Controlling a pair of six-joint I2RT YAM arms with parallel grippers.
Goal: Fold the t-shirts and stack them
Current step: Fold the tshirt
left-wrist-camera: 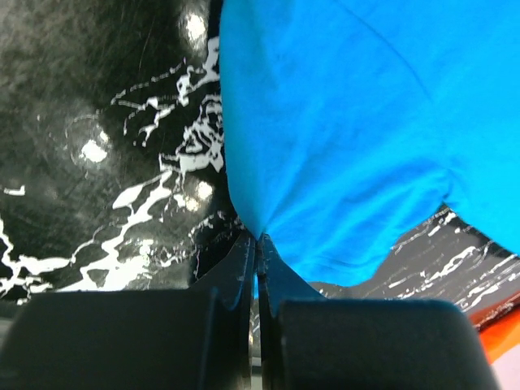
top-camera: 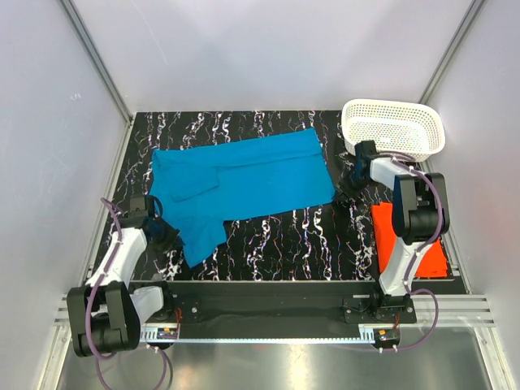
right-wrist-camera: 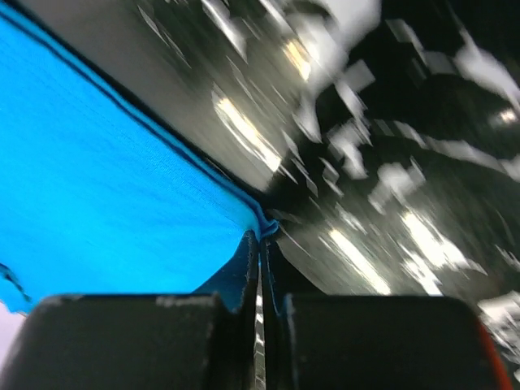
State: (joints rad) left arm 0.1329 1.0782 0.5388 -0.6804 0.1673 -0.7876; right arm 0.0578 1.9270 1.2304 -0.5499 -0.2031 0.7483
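Pinching the blue t-shirt (top-camera: 252, 183) at two places, the left pincer (left-wrist-camera: 258, 237) is clamping shut on its near left edge and the right pincer (right-wrist-camera: 262, 231) is gripping its near right corner, while the shirt is lying spread and partly folded across the black marbled surface (top-camera: 292, 244). The orange-red t-shirt (top-camera: 435, 256) is sitting folded at the near right, partly under the right arm. Both pincers are catching only a thin bite of hem, so I judge that uneven lifting is risking a slip or a skewed, bunched fold.
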